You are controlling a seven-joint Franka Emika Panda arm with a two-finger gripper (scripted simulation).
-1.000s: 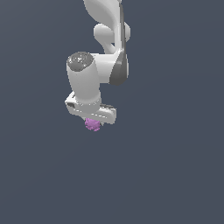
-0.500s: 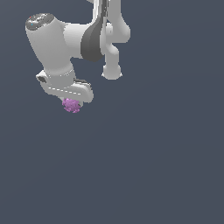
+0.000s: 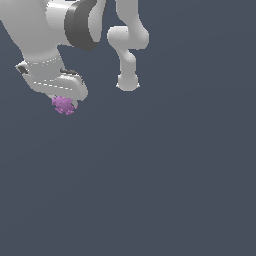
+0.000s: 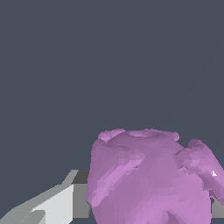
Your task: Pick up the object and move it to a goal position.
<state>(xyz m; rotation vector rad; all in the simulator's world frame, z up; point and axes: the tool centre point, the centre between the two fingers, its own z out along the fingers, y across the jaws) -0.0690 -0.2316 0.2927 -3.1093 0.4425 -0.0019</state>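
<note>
The object (image 3: 63, 105) is a small lumpy pink-purple blob hanging just under the white hand at the exterior view's upper left. My gripper (image 3: 65, 102) is shut on it, and its fingers are mostly hidden behind the hand's body. In the wrist view the object (image 4: 148, 179) fills the lower right as a large bumpy purple mass, with one light grey finger (image 4: 52, 205) beside it. The other finger is hidden behind the blob.
The arm's white links and a grey-banded joint (image 3: 82, 22) cross the top of the exterior view, with another white link end (image 3: 127, 82) hanging near the centre top. A flat dark grey-blue background (image 3: 165, 190) lies behind everything.
The arm has carried the object toward the exterior view's left and upward, and the hand now looks larger in frame. The object stays held between the fingers.
</note>
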